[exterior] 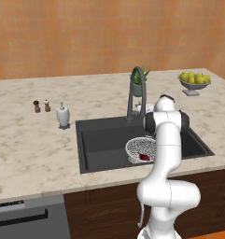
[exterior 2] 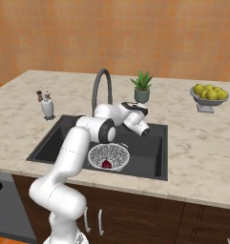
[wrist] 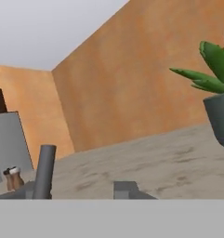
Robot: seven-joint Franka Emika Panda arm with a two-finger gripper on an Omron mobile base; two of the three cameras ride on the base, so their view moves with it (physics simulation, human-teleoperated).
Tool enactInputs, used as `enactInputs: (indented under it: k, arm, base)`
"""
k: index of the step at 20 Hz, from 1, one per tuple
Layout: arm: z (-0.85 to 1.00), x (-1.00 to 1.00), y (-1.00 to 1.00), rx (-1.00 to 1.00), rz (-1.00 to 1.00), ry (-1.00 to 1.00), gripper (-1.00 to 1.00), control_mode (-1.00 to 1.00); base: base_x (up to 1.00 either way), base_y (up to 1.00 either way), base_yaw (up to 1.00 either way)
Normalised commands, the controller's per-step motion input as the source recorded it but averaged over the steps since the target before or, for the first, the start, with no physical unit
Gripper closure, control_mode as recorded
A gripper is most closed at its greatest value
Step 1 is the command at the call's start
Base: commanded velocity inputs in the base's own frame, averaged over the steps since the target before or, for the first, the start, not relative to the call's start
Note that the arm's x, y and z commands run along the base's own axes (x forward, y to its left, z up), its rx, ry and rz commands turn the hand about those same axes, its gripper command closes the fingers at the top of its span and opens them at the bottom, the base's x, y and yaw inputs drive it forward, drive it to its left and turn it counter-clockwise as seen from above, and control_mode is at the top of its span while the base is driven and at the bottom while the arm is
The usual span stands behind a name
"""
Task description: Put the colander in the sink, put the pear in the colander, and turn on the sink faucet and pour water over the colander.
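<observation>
The speckled colander (exterior: 141,148) (exterior 2: 108,156) sits in the front part of the dark sink (exterior: 100,140) (exterior 2: 54,143). Inside it lies the dark red pear (exterior: 144,157) (exterior 2: 107,164). The gooseneck sink faucet (exterior: 135,88) (exterior 2: 99,88) stands at the back rim, and no water shows under its spout. My gripper (exterior 2: 135,107) is behind the sink, right of the faucet's foot, pointing at the wall. The hand view shows the faucet lever (wrist: 43,172) at the lower left and a grey block (wrist: 127,189) low in the middle. The jaws are open, one on either side of the lever.
A potted plant (exterior: 141,81) (exterior 2: 142,86) (wrist: 215,93) stands close behind the hand. A bowl of yellow fruit (exterior: 194,80) (exterior 2: 209,95) sits at the far right. The soap bottle (exterior: 63,115) (exterior 2: 48,107) and two shakers (exterior: 37,106) stand left of the sink.
</observation>
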Motion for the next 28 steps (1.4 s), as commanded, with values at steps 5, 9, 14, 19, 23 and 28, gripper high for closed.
enactInputs:
  k: [5, 9, 14, 19, 23, 28]
  arm:
    - [-0.11, 0.00, -0.97, 0.10, -0.15, 0.15, 1.00, -1.00]
    - [-0.11, 0.00, -0.85, 0.09, -0.13, 0.11, 1.00, -1.00]
    - [-0.01, 0.00, -0.46, 0.08, -0.01, 0.00, 1.00, -1.00]
    - [0.00, -0.03, -0.63, 0.13, 0.00, 0.00, 1.00, -1.00]
    - [0.60, -0.33, -0.63, 0.15, 0.00, 0.00, 1.00, -1.00]
    - [0.98, -0.57, -0.53, 0.10, 0.00, -0.04, 1.00, -1.00]
  base:
    - [0.00, 0.00, 0.00]
    - [0.00, 0.00, 0.00]
    - [0.00, 0.00, 0.00]
    - [0.00, 0.00, 0.00]
    - [0.00, 0.00, 0.00]
    - [0.00, 0.00, 0.00]
